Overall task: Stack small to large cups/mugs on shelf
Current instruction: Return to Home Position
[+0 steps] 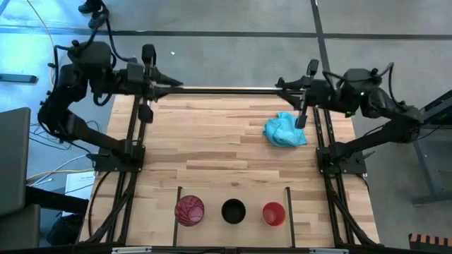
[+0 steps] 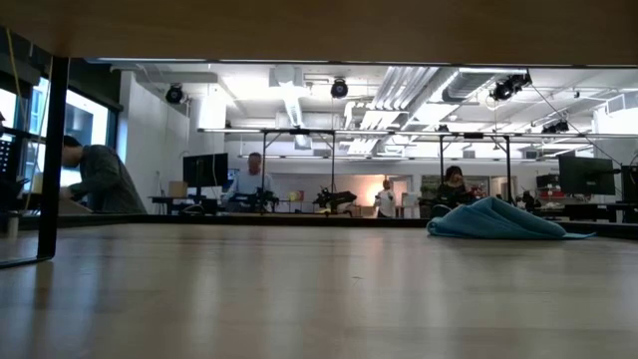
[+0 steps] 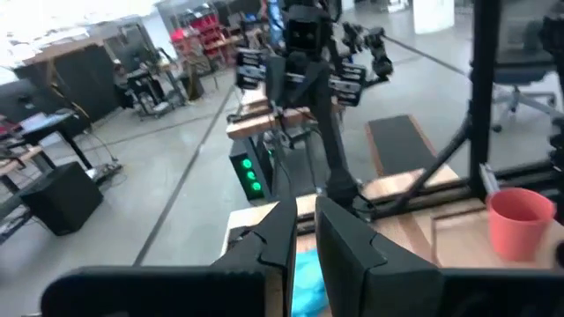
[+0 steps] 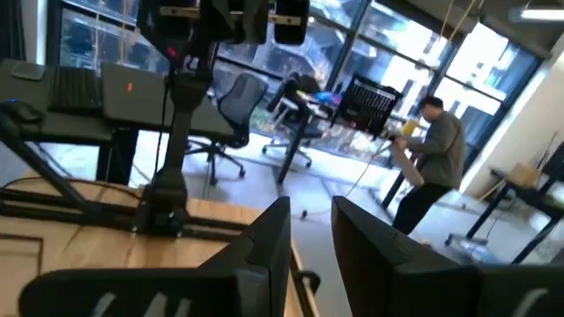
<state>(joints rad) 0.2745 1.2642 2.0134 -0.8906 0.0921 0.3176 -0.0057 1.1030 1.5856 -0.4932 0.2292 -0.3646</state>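
Observation:
In the high view three cups stand upright in a row on the light wood shelf (image 1: 212, 194) at the table's near edge, between two thin black bars: the translucent red-pink cup (image 1: 189, 210) on the left, the black cup (image 1: 234, 211) in the middle, the orange cup (image 1: 273, 214) on the right. The left wrist view also shows the orange cup (image 3: 518, 224). My left gripper (image 1: 171, 84) (image 3: 304, 220) hovers above the table's far-left corner, open by a narrow gap. My right gripper (image 1: 281, 84) (image 4: 310, 220) hovers above the far-right corner, slightly open. Both point inward, far from the cups.
A crumpled light blue cloth (image 1: 285, 130) (image 2: 493, 219) lies on the far right part of the table, below the right gripper. A black bar (image 1: 226, 88) runs along the far edge between the arms. Bare wood lies between cloth and cups. People sit in the room beyond.

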